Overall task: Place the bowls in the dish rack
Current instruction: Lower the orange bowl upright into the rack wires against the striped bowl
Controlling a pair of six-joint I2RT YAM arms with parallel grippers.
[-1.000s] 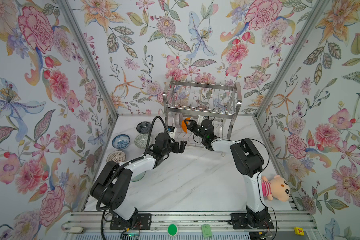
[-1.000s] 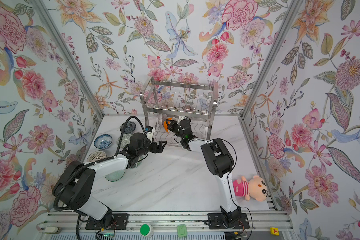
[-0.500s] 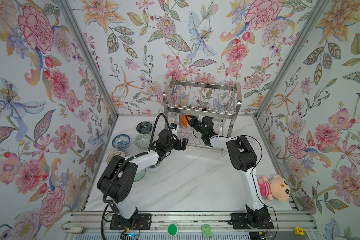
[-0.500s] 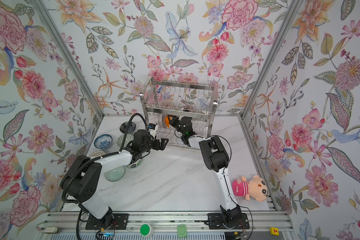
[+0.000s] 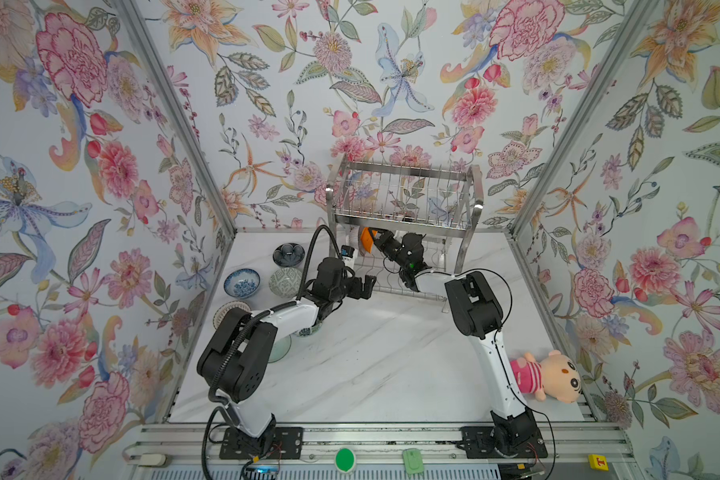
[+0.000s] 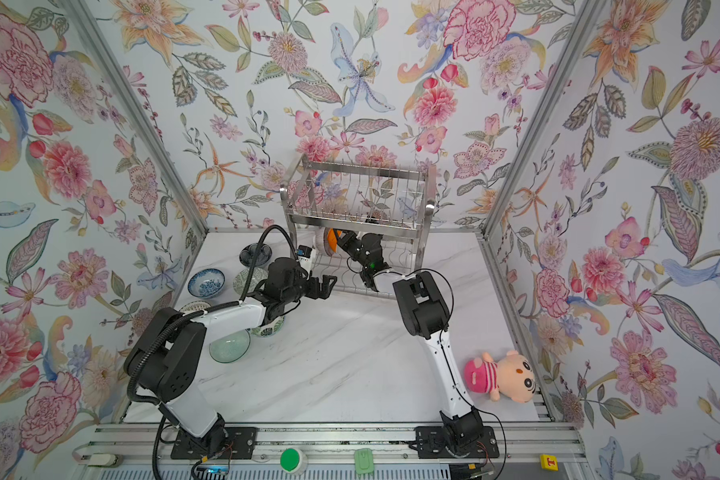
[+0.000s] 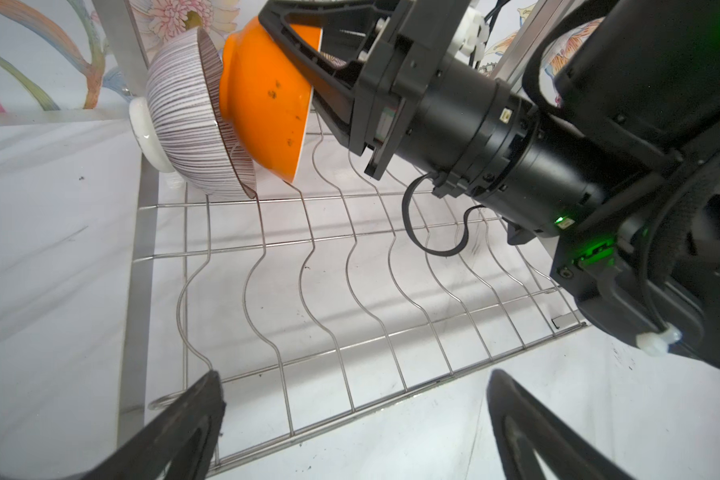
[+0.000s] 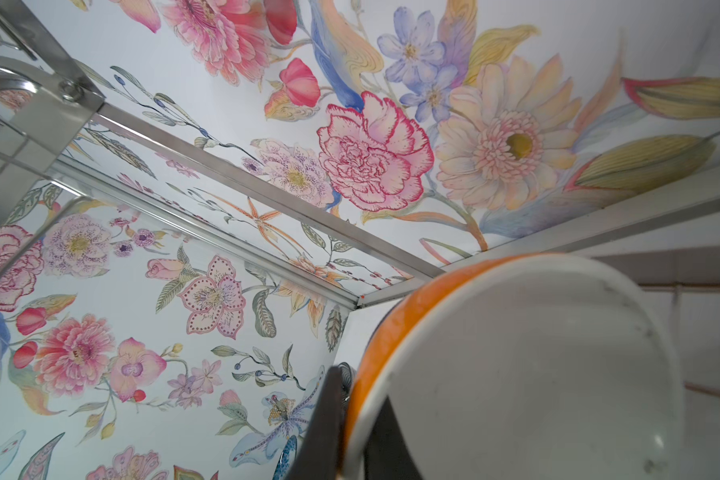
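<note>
orange-and-white bowl (image 7: 262, 104): pinched at the rim by my right gripper (image 8: 358, 386), jaws almost together, one finger on the orange outside and one on the white inside. it stands on edge at the end of the dish rack (image 5: 400, 195), on the lower shelf, with its bottom edge down at the wires.

striped bowl (image 7: 184, 124): white with thin brown lines, on edge just past my right fingertips. its rim touches the orange underside.

left gripper (image 7: 354, 382): jaws spread wide, holding nothing, at the front edge of the lower shelf. the wavy wires lie just ahead of my fingertips.

loose bowls, all on the table beside or behind my left gripper:
- dark navy bowl (image 5: 288, 253)
- grey-green bowl (image 5: 285, 281)
- blue-white bowl (image 5: 242, 282)
- tan lattice bowl (image 5: 225, 309), half hidden by my left arm
- green leaf bowl (image 6: 269, 330) and clear glass bowl (image 6: 229, 347), partly under my left forearm

plush toy (image 5: 545, 376): pink-striped, lying well to the right of my right gripper.

writing: yellow tag (image 5: 598, 462) on the front rail, far to the right of my right gripper, carries a red mark that reads like a "t".
</note>
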